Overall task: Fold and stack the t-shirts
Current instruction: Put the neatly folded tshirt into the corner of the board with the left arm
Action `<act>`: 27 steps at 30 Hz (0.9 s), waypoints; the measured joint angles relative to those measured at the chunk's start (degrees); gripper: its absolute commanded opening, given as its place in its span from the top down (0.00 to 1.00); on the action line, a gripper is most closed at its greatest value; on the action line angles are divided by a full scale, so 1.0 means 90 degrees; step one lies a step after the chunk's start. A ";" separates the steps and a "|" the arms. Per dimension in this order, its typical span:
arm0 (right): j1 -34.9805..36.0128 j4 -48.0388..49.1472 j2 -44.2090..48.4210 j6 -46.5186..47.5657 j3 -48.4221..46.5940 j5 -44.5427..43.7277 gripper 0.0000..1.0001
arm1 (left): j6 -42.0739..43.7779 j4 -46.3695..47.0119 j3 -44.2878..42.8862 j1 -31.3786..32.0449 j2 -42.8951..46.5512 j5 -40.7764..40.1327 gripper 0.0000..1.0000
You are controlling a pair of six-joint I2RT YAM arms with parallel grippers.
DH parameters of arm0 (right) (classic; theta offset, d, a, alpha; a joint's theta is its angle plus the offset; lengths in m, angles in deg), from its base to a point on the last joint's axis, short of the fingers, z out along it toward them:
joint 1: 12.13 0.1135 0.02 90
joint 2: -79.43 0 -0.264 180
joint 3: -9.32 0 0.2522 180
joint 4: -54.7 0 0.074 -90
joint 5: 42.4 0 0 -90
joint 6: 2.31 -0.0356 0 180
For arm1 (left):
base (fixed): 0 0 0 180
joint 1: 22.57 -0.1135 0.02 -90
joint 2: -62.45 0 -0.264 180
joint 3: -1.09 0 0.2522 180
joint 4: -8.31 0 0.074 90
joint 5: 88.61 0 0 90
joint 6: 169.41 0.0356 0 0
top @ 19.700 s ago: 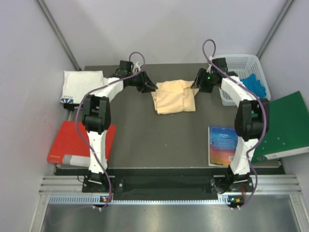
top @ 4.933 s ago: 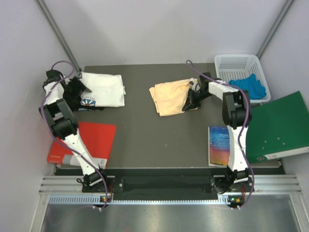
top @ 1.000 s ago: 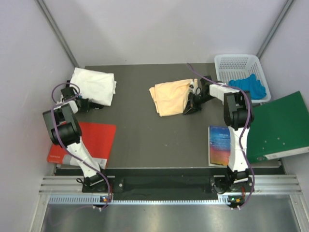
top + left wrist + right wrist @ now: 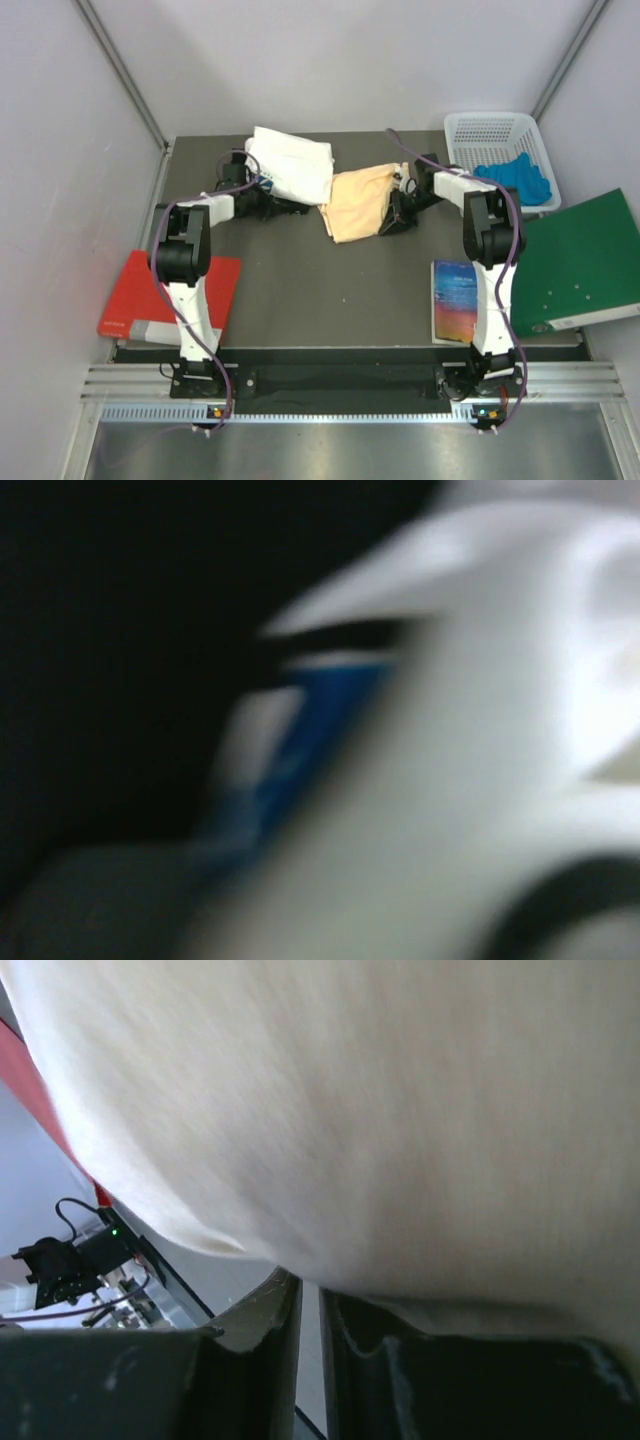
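Since a second ago the white t-shirt has travelled with the left arm from the far-left corner of the desk to its far middle.

Seen from above, the shirt is bunched over the left tool, and its right edge touches the left edge of the peach t-shirt. The peach shirt lies directly to the right of that tool, between the two tools, with its long axis running roughly from left to right. Stacking therefore looks like a short carry to the right by the left arm, which is the nearer one. The right tool sits at the peach shirt's right edge. Cloth hides the left tool's jaws here.

The left wrist view is badly blurred. It shows only white fabric and a blue print, so whether that tool is clenched cannot be told.

In the right wrist view peach cloth fills the top. The right tool's fingers are drawn nearly together below it, with only a slit between them. Whether they nip a fold is hidden.
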 measured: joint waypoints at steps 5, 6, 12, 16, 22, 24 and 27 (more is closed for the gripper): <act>0.0000 -0.0092 0.0029 -0.0007 -0.0155 -0.0100 0.65 | 0.0158 -0.0226 0.0716 0.0073 0.0566 0.0163 1.00; 0.0000 -0.0104 0.0056 -0.0005 -0.0155 -0.0117 0.63 | 0.0172 -0.0289 0.0855 0.0044 0.0675 0.0189 1.00; 0.0000 -0.0109 0.0372 0.0005 -0.0155 -0.0238 0.62 | 0.0211 -0.0561 0.1375 -0.0148 0.1066 0.0418 1.00; 0.0000 -0.0112 0.0634 0.0002 -0.0160 -0.0233 0.59 | 0.0299 -0.0631 0.1581 -0.0158 0.1234 0.0461 0.64; 0.0000 -0.0410 0.1256 0.0034 -0.0131 -0.0236 0.53 | 0.0610 -0.1552 0.1486 -0.0134 0.1404 0.0935 0.16; 0.0000 -0.0522 0.1617 0.0085 0.0022 -0.0238 0.50 | 0.0884 -0.2059 0.1343 -0.0104 0.1460 0.0979 0.11; 0.0000 -0.0648 0.2276 0.0131 0.0457 -0.0221 0.46 | 0.1392 -0.2701 0.1161 -0.0061 0.1542 0.0959 0.01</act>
